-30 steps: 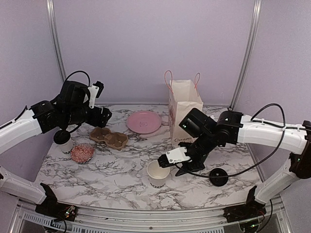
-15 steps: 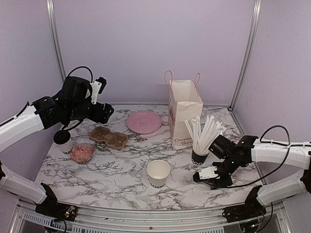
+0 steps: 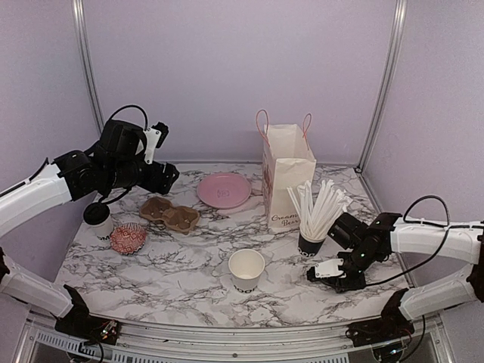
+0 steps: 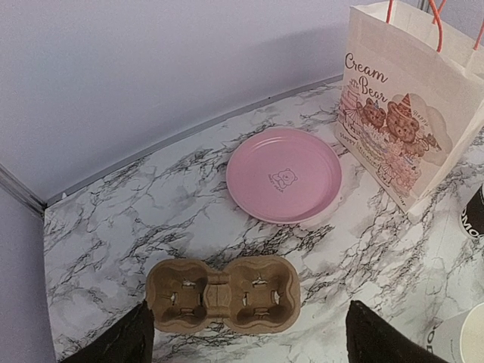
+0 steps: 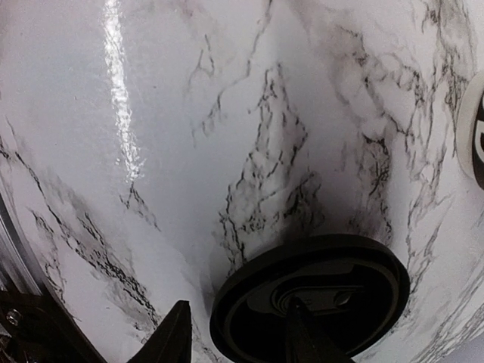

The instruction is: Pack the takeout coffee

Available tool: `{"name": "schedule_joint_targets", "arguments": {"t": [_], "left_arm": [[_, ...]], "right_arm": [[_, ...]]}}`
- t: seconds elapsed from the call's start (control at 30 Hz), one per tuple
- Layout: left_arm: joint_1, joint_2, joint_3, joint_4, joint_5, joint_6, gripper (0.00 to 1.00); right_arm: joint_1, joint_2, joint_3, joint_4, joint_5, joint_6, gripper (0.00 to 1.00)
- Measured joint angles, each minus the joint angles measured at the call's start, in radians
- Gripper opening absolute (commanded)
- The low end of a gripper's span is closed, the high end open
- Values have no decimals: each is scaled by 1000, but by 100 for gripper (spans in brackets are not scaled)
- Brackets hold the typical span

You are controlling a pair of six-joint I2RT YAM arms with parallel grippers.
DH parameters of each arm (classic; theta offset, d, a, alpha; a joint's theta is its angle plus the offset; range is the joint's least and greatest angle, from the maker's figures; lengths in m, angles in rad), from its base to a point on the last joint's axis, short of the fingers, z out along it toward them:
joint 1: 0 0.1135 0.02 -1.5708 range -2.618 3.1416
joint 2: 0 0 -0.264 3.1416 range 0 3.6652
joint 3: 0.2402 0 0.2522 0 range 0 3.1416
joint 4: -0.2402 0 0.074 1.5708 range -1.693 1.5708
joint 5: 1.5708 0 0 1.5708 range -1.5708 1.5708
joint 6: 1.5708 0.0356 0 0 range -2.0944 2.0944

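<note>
One takeout coffee cup (image 3: 98,219) with its black lid on stands at the left edge. A second white cup (image 3: 246,268) stands open and lidless at front centre. Its loose black lid (image 5: 310,299) lies flat on the marble to the right. My right gripper (image 3: 336,274) is low over that lid, open. In the right wrist view one fingertip (image 5: 178,336) is outside the rim with a sliver of table between. The other is over the lid's inside. My left gripper (image 3: 161,178) hangs open high above the brown two-hole cup carrier (image 4: 223,293), holding nothing.
A paper bag (image 3: 287,178) with red handles stands open at back centre, a pink plate (image 3: 224,189) to its left. A black cup of white straws (image 3: 314,215) stands just behind my right gripper. A red patterned paper liner (image 3: 128,237) lies beside the lidded cup.
My right arm swung from the open cup at centre to the right and dropped down onto the loose lid, uncovering the straw cup. The left arm barely shifted.
</note>
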Motion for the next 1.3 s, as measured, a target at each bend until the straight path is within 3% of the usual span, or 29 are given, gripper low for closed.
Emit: {"name": "schedule_joint_targets", "arguments": {"t": [0.23,0.4,0.77,1.07,1.3], "left_arm": [[0,0,0,0,2,0,88],[0,-3,-4,1,6,0,89],[0,-40,-5,0,39,5,88],[-9,-63,-11,23,137,58,86],[-122,-117,-158,277,270,130,88]], "right_arm": [[-1,102,0,11,10,-3,32],[-1,133,9,21,14,-4,15],[-2,151,51,-49,-37,1,8],[95,154,288,-208,-265,-5,6],[127,253,674,-317,-503,-29,6]]}}
